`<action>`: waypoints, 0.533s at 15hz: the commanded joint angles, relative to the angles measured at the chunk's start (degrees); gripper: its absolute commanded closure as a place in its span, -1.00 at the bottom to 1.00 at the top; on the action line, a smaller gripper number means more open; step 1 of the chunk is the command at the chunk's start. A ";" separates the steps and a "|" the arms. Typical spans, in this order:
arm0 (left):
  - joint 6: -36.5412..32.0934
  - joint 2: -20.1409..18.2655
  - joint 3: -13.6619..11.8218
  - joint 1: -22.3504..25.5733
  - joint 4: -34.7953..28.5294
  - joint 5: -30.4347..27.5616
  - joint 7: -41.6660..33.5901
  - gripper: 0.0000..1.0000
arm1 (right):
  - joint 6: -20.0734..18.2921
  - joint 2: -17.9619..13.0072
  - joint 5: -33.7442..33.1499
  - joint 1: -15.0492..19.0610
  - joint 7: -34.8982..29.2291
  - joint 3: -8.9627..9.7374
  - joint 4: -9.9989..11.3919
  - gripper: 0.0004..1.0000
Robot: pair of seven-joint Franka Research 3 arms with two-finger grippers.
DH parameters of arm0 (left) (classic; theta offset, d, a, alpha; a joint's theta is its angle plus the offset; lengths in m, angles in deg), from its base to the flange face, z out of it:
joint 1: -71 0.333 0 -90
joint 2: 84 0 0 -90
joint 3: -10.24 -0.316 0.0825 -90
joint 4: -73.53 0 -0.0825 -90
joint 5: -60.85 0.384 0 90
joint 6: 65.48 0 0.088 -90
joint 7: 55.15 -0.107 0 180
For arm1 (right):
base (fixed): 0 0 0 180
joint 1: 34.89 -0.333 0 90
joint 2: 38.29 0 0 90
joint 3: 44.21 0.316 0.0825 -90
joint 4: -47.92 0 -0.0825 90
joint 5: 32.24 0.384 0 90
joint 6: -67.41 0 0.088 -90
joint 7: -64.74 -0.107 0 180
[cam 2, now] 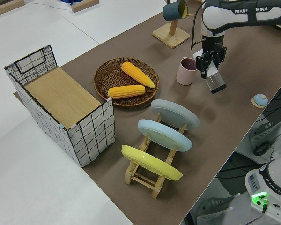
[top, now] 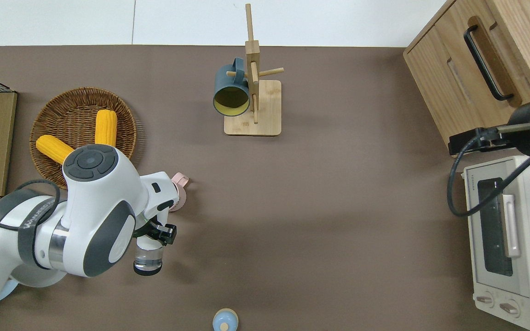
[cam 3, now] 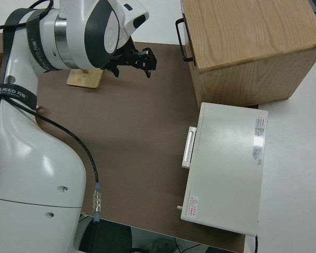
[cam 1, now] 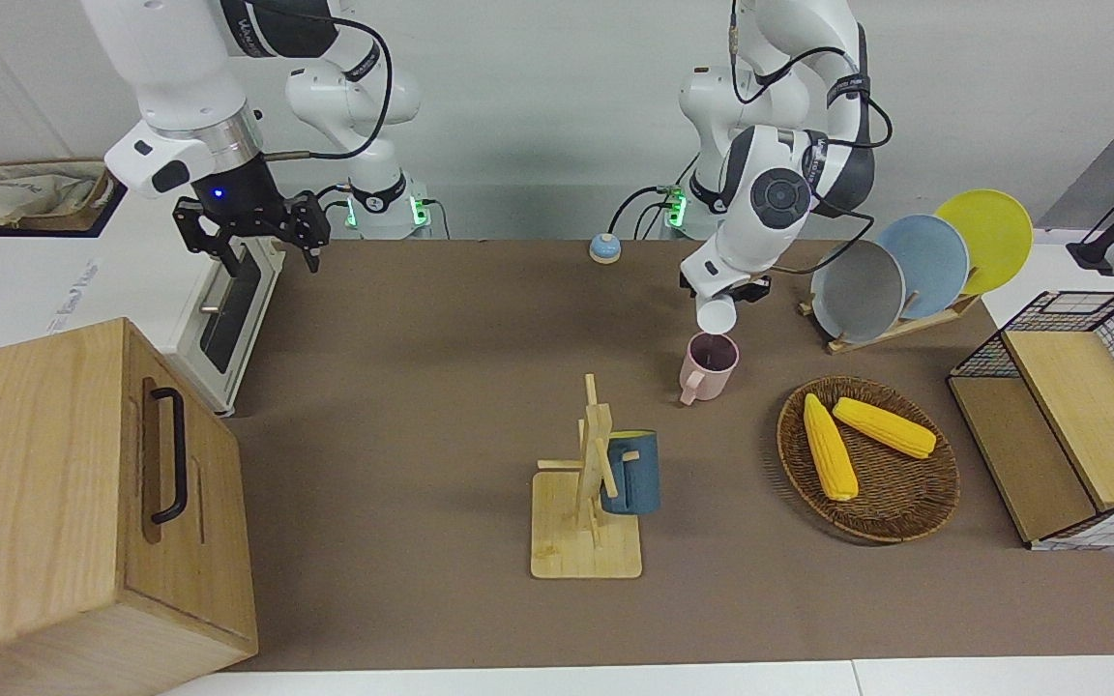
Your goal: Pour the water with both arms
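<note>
My left gripper is shut on a clear cup and holds it tilted, up in the air. In the overhead view the gripper and cup are over the bare mat just beside the pink mug, on the mug's robot side. In the front view the cup's round end hangs just above the mug's rim. The left side view shows the cup slanting down from the gripper, next to the mug. My right arm is parked, its gripper open and empty.
A wicker basket with two corn cobs lies beside the mug. A wooden mug tree carries a blue mug. A plate rack, a wire crate, a toaster oven, a wooden cabinet and a small blue knob stand around.
</note>
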 commanded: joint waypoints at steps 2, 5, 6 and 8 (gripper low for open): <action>-4.14 1.68 -0.41 -0.25 3.94 -0.96 -0.81 1.00 | -0.89 -0.29 0.99 0.20 0.41 0.00 -0.31 -0.98; -4.84 1.59 -0.41 -0.16 4.02 -0.96 -0.81 1.00 | -0.80 -0.29 0.99 0.11 0.41 -0.08 -0.31 -0.98; -4.93 1.59 -0.41 -0.16 4.03 -0.96 -0.90 1.00 | -0.89 -0.29 0.99 0.20 0.41 0.00 -0.31 -0.98; -5.02 1.59 -0.41 -0.16 3.94 -0.96 -0.81 1.00 | -0.89 -0.29 0.99 0.20 0.41 -0.08 -0.31 -0.98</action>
